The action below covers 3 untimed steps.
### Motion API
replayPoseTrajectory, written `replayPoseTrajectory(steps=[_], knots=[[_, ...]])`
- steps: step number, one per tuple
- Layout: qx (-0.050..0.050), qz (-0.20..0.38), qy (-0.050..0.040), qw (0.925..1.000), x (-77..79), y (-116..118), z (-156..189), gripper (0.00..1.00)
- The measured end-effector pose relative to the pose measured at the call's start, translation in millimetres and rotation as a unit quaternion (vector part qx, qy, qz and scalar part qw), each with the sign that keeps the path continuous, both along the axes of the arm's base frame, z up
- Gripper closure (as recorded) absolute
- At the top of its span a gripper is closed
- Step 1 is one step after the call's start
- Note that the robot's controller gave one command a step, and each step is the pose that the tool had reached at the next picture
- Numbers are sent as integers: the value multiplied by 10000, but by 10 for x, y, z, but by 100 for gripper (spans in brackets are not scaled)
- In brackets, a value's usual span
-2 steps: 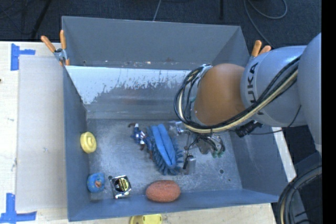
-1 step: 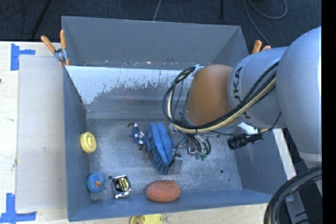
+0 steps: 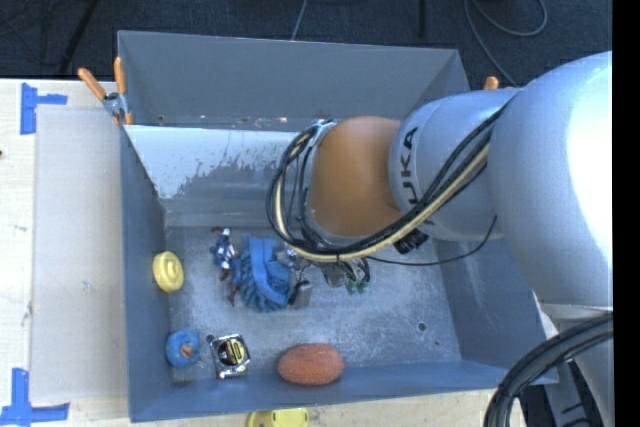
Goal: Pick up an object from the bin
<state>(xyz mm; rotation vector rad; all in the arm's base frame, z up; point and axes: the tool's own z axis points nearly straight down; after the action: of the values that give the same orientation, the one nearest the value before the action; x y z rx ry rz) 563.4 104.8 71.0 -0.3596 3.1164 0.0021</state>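
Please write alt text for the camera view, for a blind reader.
A robot arm reaches from the right into a grey metal bin, its gripper low beside a crumpled blue thing mid-bin. A yellow disc, a blue round thing, a small tape measure and a reddish-brown oval lie left and in front.

a crumpled blue cloth-like thing [image 3: 262,277] lies bunched up just beside the pincer [image 3: 300,287], on its left in the view, perhaps touching it. a small blue figure [image 3: 222,248] lies just past the cloth. a yellow round thing [image 3: 168,271] sits farther left. well below the pincer lie a reddish-brown oval [image 3: 310,364], a small tape measure [image 3: 230,353] and a blue round thing [image 3: 182,347].
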Motion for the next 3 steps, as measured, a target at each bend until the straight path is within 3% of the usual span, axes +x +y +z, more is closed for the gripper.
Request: replayPoseTrajectory(steps=[3], knots=[[-9,6,26,10000,-14,-2,132,100]])
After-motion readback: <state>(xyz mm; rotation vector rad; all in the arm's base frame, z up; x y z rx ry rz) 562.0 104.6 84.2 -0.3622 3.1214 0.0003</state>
